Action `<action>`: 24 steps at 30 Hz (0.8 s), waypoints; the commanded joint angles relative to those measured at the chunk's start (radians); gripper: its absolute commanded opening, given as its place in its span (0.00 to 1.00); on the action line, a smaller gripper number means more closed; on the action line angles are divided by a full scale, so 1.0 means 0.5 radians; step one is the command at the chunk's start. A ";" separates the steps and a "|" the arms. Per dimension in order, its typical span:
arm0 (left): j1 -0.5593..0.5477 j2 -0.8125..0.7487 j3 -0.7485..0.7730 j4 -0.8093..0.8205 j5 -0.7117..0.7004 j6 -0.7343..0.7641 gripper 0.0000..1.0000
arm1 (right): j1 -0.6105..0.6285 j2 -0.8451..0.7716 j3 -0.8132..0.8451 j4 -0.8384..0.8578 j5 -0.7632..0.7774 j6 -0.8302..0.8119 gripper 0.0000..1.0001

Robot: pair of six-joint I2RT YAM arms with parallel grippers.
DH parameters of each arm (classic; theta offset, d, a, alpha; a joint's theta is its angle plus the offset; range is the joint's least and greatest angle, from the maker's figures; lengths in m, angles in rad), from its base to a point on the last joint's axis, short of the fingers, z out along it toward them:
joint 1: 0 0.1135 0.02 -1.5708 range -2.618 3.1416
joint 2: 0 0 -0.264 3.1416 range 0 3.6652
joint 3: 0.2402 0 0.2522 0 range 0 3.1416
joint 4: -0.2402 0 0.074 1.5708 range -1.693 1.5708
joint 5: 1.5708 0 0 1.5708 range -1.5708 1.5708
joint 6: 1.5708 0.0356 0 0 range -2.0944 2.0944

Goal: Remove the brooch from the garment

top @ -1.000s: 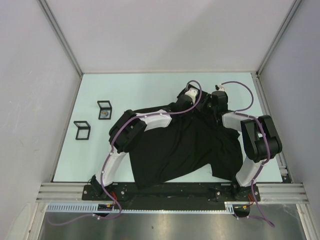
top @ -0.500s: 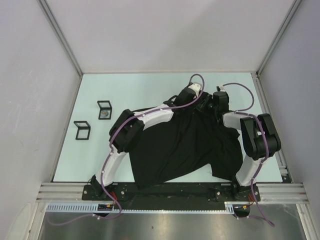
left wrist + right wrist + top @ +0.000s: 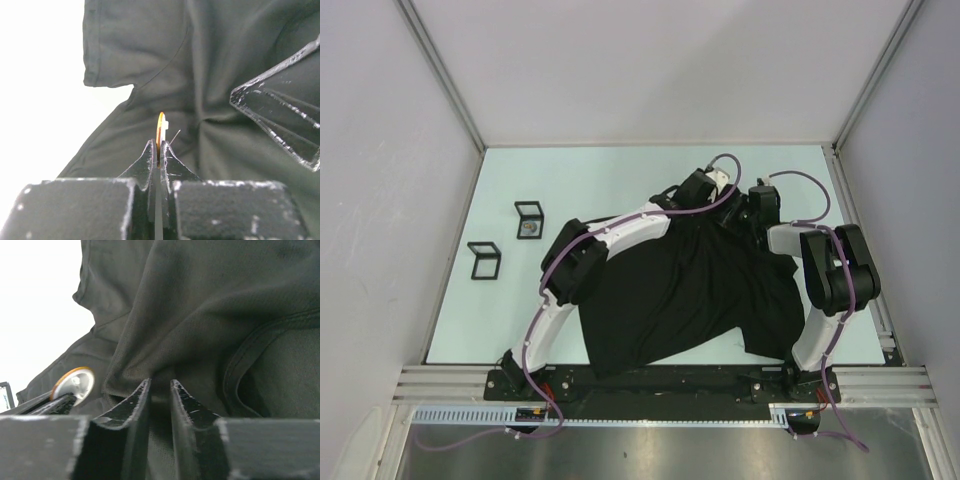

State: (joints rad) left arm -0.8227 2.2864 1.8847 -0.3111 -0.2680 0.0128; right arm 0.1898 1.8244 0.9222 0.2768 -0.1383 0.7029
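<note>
The garment (image 3: pixel 690 300), a black T-shirt, lay spread on the pale table (image 3: pixel 600 180), with its near hem close to the arm bases. To the left, well apart from it, stood two small black frames (image 3: pixel 528 219). At the shirt's far edge the left gripper (image 3: pixel 159 146) was pressed together on the brooch (image 3: pixel 160 127), a thin gold-rimmed disc, above the cloth. Just beside it, the right gripper (image 3: pixel 161 385) had its jaws a little apart, before a raised fold.
</note>
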 commanded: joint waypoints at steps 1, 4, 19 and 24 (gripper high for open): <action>-0.011 -0.180 0.013 0.009 -0.005 0.232 0.00 | -0.005 -0.056 0.006 -0.023 0.034 -0.040 0.28; -0.014 -0.082 0.194 -0.218 0.073 0.281 0.00 | -0.005 -0.059 0.006 -0.047 0.049 -0.044 0.28; 0.065 -1.289 -0.960 0.272 0.603 -0.617 0.01 | 0.227 -0.816 -0.086 -0.664 0.173 -0.316 0.50; 0.172 -1.975 -1.489 0.453 0.937 -0.930 0.00 | 0.482 -1.221 -0.261 -0.747 -0.378 -0.491 0.60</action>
State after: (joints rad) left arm -0.7811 1.5173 1.2961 -0.1967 0.0132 -0.2695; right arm 0.3588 1.3342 0.8536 -0.0143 -0.1013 0.5507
